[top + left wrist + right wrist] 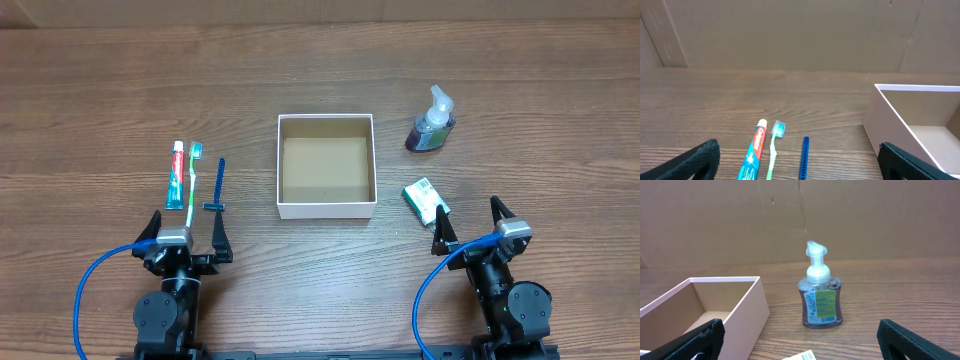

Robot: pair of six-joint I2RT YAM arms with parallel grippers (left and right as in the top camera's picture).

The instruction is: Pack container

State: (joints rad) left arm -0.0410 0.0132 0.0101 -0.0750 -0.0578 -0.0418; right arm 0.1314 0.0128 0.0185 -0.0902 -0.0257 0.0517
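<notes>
Since the small square white-walled box with a brown cardboard floor [326,209] sits empty at the overhead frame's centre, packing starts with a pick; the left gripper [187,220] and right gripper [466,212], low in frame, both stand spread and empty; from the left wrist, a red-and-teal toothpaste tube [754,152], pale green toothbrush [773,152] and blue razor [804,157] lie close together at lower centre; straddling one alone needs care; from the right wrist, a clear purple pump bottle [821,300] stands upright, centre; a low pinch should prevent tipping.

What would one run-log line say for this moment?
container empty | left tool open | right tool open | nothing packed
</notes>
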